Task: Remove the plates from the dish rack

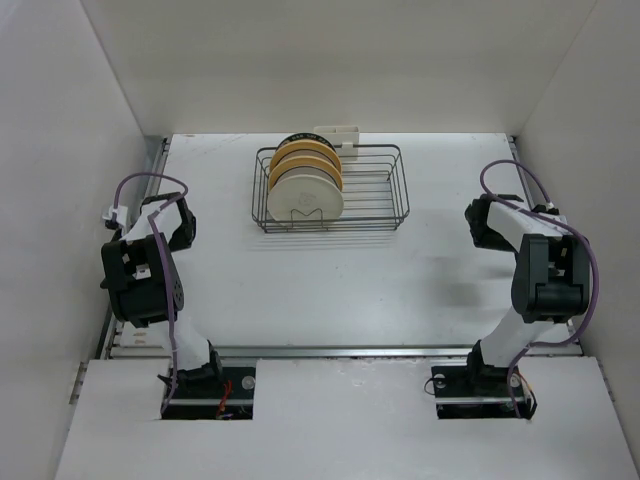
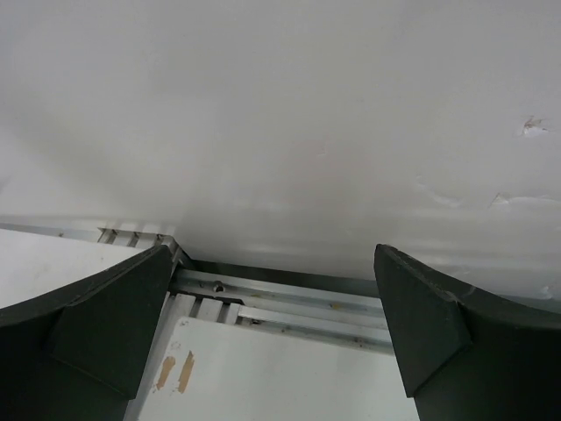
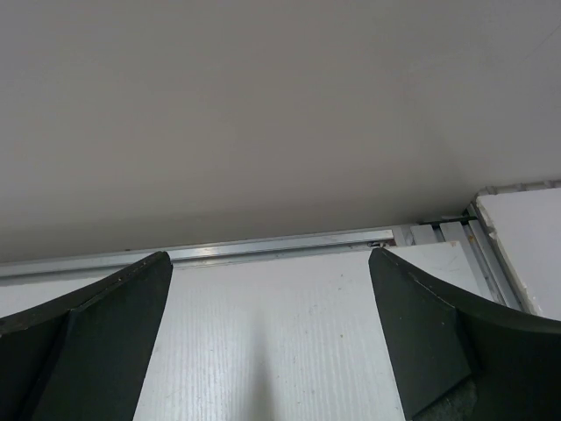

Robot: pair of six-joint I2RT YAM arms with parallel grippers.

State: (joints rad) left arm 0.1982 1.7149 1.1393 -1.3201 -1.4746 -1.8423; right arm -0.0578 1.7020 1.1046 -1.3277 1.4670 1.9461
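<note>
At twelve o'clock on the matte white table (image 1: pixel 400 290), a dark wire rack (image 1: pixel 372 196) holds round plates (image 1: pixel 305 192) upright at its nine-o'clock end. Left gripper (image 2: pixel 273 294) and right gripper (image 3: pixel 270 298) both gape wide, empty.

White table (image 1: pixel 400 290), plain white walls (image 1: pixel 330 60)

a dark metal wire dish rack (image 1: pixel 375 190) holds smooth, glossy glazed plates (image 1: pixel 305 192) on a matt white table (image 1: pixel 400 285). a cream plastic piece (image 1: pixel 338 133) sits on its far rim, while bare, dull-sheened metal rails (image 3: pixel 263 249) edge the table's finely ribbed surface.
</note>
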